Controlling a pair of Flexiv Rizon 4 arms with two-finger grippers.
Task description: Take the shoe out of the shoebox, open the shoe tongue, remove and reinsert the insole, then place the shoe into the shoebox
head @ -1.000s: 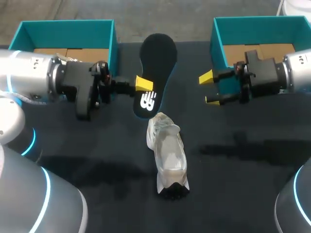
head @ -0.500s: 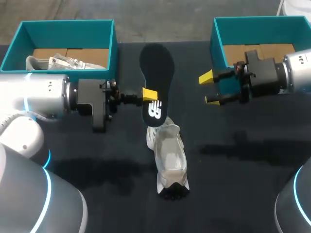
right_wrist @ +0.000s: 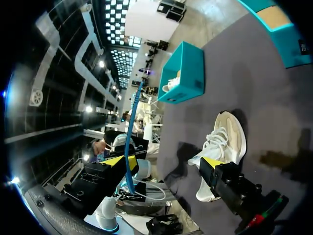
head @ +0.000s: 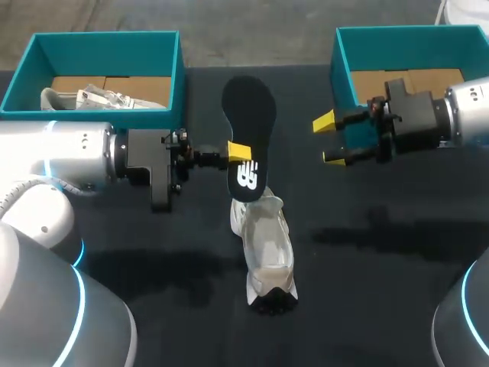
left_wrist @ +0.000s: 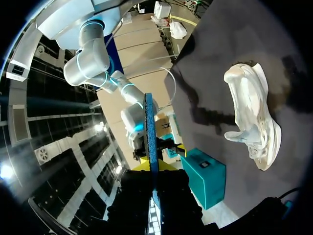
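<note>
A white shoe [head: 263,245] lies on the dark table [head: 382,290] at the middle. My left gripper [head: 238,151] is shut on a black insole [head: 248,130], held about flat just above the shoe's far end. The insole's printed end overlaps that end of the shoe. In the left wrist view the insole [left_wrist: 150,129] shows edge-on between the fingers of the left gripper [left_wrist: 152,166], with the shoe [left_wrist: 252,112] off to one side. My right gripper [head: 328,140] hangs open and empty in front of the right shoebox [head: 345,57]. In the right wrist view the right gripper [right_wrist: 164,161] has the shoe [right_wrist: 220,147] ahead of it.
Two teal shoebox halves stand at the table's back. The left box [head: 103,38] holds a second white shoe [head: 92,98]. Bare table lies in front of the shoe and on both sides of it.
My left arm has lowered the insole a little over the shoe's far end. The right arm and the shoe have stayed still.
</note>
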